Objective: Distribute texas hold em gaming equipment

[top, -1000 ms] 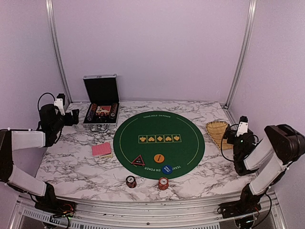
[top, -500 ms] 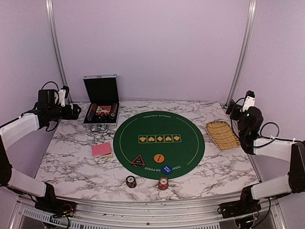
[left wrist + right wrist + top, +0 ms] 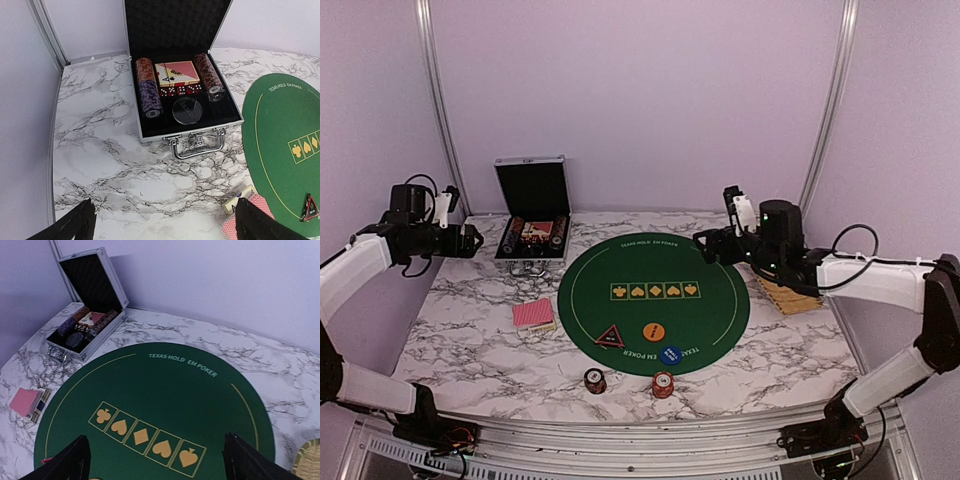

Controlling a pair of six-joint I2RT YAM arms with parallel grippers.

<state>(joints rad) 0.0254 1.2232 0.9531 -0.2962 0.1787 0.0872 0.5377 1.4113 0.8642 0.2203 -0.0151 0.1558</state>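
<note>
top external view: two arms are raised over a marble desk point(image 3: 470, 340) with a round green mat point(image 3: 650, 262) at its middle. the left claw point(image 3: 468, 243) hovers at the far left beside the open black case point(image 3: 532, 190), fingers spread wide and empty, forearm reaching in level from the left. the pink-backed card deck point(image 3: 534, 314) lies on the desk nearer and to the right of that claw, just off the mat's left edge, its longer side running roughly left to right, so the left arm looks the closer one for it. the right claw point(image 3: 706, 245), also spread and holding nothing, hangs over the mat's far right rim, pointing left, its forearm crossing the straw basket point(image 3: 790, 298). a triangular marker point(image 3: 610, 337), orange disc point(image 3: 653, 330) and blue disc point(image 3: 670, 354) sit on the mat's near part; black chips point(image 3: 594, 380) and red-orange chips point(image 3: 662, 384) stand just off it by the near edge
</note>
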